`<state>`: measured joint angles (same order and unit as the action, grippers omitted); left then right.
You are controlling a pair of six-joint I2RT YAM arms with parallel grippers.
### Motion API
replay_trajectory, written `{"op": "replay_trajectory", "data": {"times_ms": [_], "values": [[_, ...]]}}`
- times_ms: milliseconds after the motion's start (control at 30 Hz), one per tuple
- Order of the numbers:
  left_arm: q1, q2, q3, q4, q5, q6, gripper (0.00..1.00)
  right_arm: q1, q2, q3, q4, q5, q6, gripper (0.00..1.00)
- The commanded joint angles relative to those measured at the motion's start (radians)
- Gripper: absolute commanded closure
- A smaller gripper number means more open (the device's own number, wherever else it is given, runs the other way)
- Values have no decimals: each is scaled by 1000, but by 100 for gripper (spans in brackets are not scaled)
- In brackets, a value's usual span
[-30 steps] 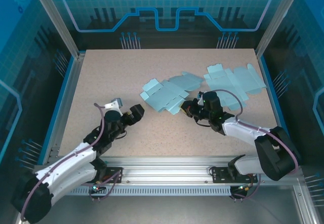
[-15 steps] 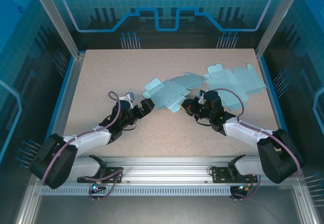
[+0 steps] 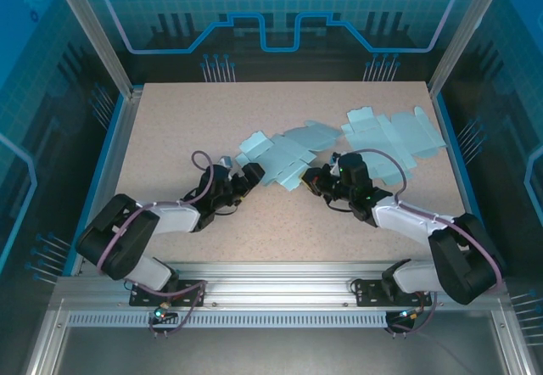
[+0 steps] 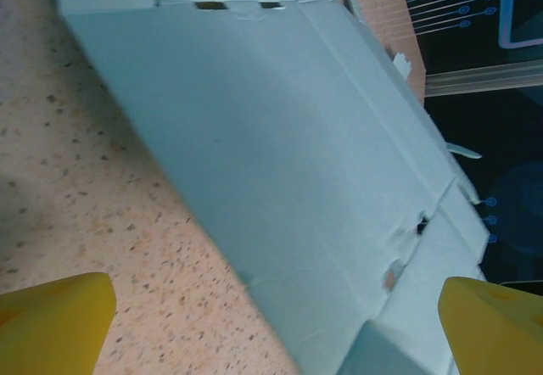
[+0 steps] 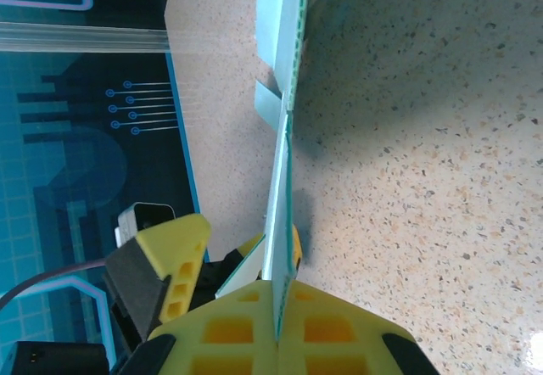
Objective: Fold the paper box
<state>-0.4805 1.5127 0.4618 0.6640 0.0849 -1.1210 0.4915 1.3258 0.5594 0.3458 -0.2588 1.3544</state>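
Observation:
The paper box (image 3: 280, 158) is a flat pale-blue cardboard blank lying mid-table. My right gripper (image 3: 317, 180) is shut on its near right edge; the right wrist view shows the sheet (image 5: 284, 154) edge-on, pinched between the yellow fingers (image 5: 221, 333) of the gripper (image 5: 277, 294). My left gripper (image 3: 247, 176) stands open at the blank's near left corner. In the left wrist view the blank (image 4: 280, 137) lies just ahead of the gripper (image 4: 271, 333), and one yellow fingertip (image 4: 53, 322) hangs over bare table.
A second flat blue blank (image 3: 394, 137) lies at the back right, close behind the right arm. The speckled tabletop (image 3: 170, 129) is bordered by a blue rim and aluminium posts. The left gripper's finger (image 5: 161, 260) appears in the right wrist view.
My left arm has swung from the near left up to the blank's left corner, gripper still open. The right gripper has stayed shut on the blank, barely moving.

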Motion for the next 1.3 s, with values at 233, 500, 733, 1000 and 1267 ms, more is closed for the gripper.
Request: {"op": "replay_trajectory", "data": {"times_ms": [233,500,733,1000,1267], "values": [[4,119,64,147,35,-74,13,23,51,41,27,-6,-1,100],[4,181,75,207,24,-84,26,28,70,43,30,-15,-1,100],[6,153,77,122,-45,-41,53,28,84,33,18,-28,-14,100],[6,50,120,-69,-91,81,84,28,81,25,-4,-33,-47,100],[7,-101,282,-477,-101,409,96,14,34,83,-224,-24,-257,86]]}}
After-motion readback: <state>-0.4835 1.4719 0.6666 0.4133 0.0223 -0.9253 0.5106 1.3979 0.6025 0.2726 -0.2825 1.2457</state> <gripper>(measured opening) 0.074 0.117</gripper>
